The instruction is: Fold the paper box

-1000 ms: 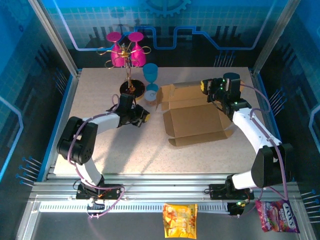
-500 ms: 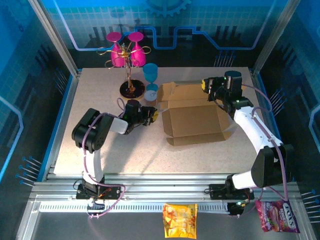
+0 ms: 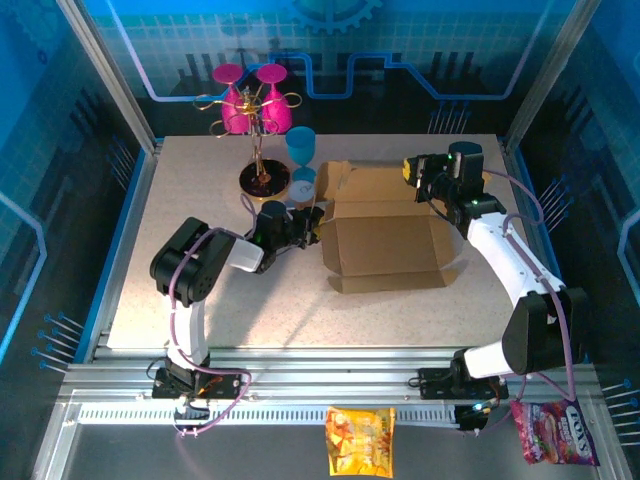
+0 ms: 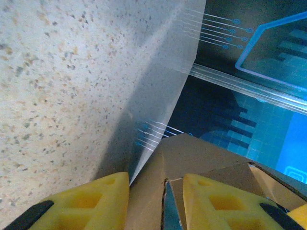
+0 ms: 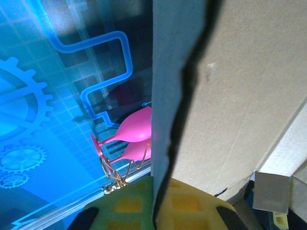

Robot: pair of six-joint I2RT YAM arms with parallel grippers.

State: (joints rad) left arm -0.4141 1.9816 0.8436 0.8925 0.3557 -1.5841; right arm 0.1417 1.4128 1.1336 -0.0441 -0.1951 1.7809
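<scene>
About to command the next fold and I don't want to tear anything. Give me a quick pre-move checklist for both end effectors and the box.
1. Right end effector shut on the paper box back flap: ok.
2. Left end effector straddles the left flap: ok.
3. Left grip closed on that flap: not ok, jaws apart.
4. Box base flat on the table: cannot tell.
5. Blue glass clear of the box's back-left corner: cannot tell, they look very close.

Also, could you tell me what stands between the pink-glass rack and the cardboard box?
A blue goblet stands there, close to both the rack and the box, as the top view shows.
</scene>
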